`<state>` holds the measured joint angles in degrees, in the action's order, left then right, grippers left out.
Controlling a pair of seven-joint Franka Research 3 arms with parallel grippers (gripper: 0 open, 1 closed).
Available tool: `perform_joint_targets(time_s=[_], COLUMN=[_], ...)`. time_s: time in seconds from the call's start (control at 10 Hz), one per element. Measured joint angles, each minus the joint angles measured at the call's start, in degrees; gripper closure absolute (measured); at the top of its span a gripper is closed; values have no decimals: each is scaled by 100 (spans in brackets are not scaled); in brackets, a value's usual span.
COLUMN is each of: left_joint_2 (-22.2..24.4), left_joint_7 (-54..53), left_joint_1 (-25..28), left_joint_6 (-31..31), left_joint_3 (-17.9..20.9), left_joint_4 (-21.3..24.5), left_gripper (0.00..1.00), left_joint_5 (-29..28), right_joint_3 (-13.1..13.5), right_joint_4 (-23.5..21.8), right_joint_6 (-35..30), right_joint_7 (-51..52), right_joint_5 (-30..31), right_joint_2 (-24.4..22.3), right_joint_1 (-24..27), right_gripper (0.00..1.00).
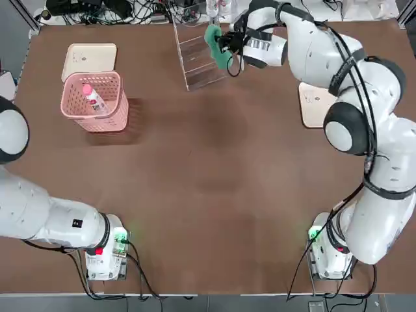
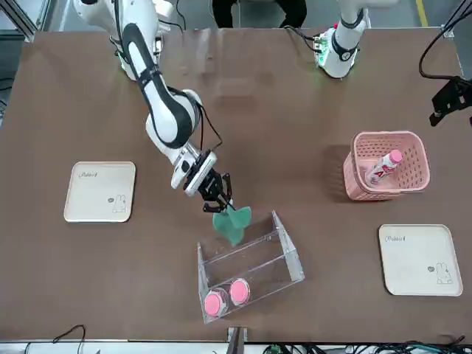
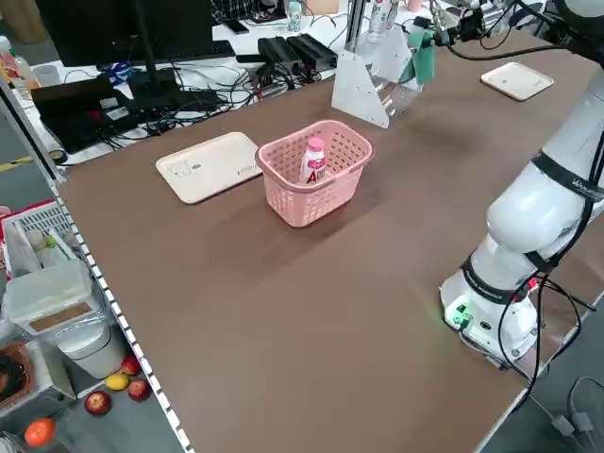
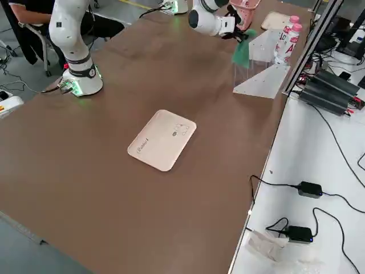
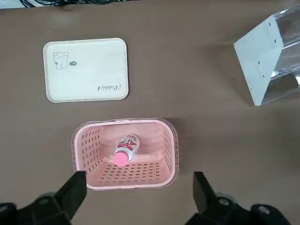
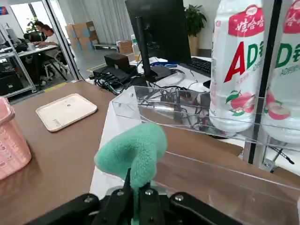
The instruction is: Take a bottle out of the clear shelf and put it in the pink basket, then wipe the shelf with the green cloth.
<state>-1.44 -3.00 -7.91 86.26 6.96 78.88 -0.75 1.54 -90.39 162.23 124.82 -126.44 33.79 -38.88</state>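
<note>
The bottle (image 1: 93, 97) lies tilted inside the pink basket (image 1: 107, 120) at the far left of the table; the left wrist view shows the bottle (image 5: 125, 151) and the basket (image 5: 171, 154) from above. My right gripper (image 1: 227, 47) is shut on the green cloth (image 1: 218, 49) and holds it at the open side of the clear shelf (image 1: 198, 65), against its edge. From the front, the cloth (image 2: 232, 221) hangs at the rim of the shelf (image 2: 287, 254). My left gripper (image 5: 139, 177) stands open high above the basket, holding nothing.
Two white bottles with red lettering (image 6: 234, 65) stand on the shelf's far tier. One cream tray (image 1: 90, 58) lies behind the basket, another (image 1: 312, 104) under the right arm. Cables and monitors crowd the desk beyond the table's far edge.
</note>
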Motion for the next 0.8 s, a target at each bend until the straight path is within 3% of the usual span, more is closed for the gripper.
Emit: perform_joint_targets(time_s=[0.8], left_joint_2=[0], left_joint_7=[0], left_joint_1=[1], left_joint_6=[0], left_joint_3=[0], left_joint_4=[0], left_gripper=[0], left_joint_5=[0], right_joint_3=[-1], right_joint_4=[426], right_joint_6=[-76], right_joint_7=[883], right_joint_5=[10], right_joint_2=[806], right_joint_1=[13], right_gripper=[94])
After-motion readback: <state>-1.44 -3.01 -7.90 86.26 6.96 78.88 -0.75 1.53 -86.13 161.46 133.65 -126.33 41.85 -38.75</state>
